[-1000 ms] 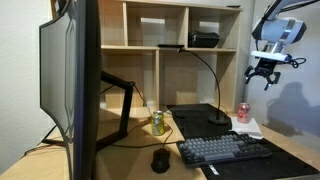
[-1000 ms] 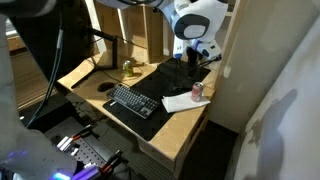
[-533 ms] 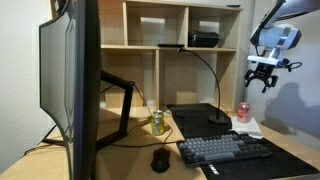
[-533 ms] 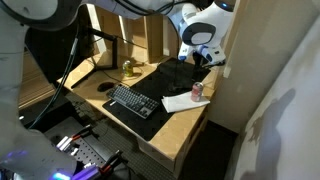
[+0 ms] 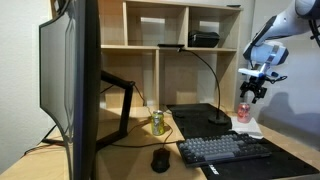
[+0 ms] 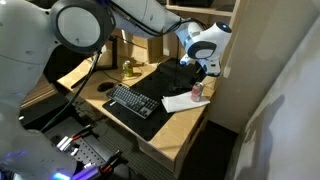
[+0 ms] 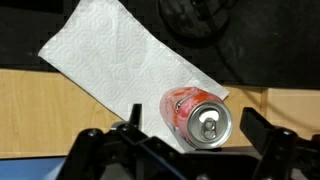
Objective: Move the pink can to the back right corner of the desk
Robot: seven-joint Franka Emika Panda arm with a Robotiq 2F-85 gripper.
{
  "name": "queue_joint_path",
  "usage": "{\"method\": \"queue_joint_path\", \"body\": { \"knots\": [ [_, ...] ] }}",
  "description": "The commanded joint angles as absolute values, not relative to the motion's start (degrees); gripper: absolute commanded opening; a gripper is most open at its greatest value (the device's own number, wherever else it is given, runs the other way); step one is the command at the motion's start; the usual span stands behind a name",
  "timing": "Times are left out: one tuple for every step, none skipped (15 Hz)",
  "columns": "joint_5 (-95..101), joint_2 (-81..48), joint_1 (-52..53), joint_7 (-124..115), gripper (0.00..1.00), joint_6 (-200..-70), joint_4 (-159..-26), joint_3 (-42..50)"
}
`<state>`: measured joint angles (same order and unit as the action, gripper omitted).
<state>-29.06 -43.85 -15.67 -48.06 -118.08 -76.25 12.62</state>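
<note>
The pink can (image 7: 199,117) stands upright on a white paper napkin (image 7: 120,60) on the light-wood desk (image 7: 60,110). In the wrist view its silvery top sits between my open gripper's (image 7: 190,128) two black fingers. In both exterior views the can (image 5: 243,111) (image 6: 197,90) is near the desk's end by the wall, and the gripper (image 5: 252,87) (image 6: 207,70) hangs open just above it.
A dark keyboard (image 5: 224,150) lies on a black mat (image 6: 160,85). A yellow-green can (image 5: 157,122) stands by the monitor arm, near a black mouse (image 5: 160,159). A lamp base (image 5: 218,120) stands on the mat. A cubby shelf (image 5: 170,50) backs the desk; a large monitor (image 5: 72,85) fills the foreground.
The gripper has moved down and towards the pink can, from high above it to just over its top. The can has not moved.
</note>
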Motion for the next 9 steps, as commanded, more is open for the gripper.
{"method": "queue_joint_path", "body": {
  "knots": [
    [-27.9, -44.8, -17.2, -49.8, 1.00, -118.1, -74.8, 10.9],
    [-27.9, -45.6, -17.6, -50.5, 1.00, -118.0, -73.7, 10.8],
    [-27.9, -46.0, -17.9, -50.9, 1.00, -118.0, -73.1, 10.7],
    [-27.9, -46.1, -18.0, -51.0, 1.00, -117.9, -72.8, 10.7],
    [-27.9, -46.1, -18.1, -51.1, 1.00, -117.8, -72.6, 10.7],
    [-27.9, -46.0, -18.0, -51.1, 1.00, -117.7, -72.5, 10.7],
    [-27.9, -46.0, -18.0, -51.2, 1.00, -117.7, -72.4, 10.6],
    [-26.8, -47.8, -17.5, -52.7, 1.00, -117.6, -70.8, 11.2],
    [-26.3, -48.9, -17.4, -53.5, 1.00, -118.0, -69.8, 11.3]
  ]
}}
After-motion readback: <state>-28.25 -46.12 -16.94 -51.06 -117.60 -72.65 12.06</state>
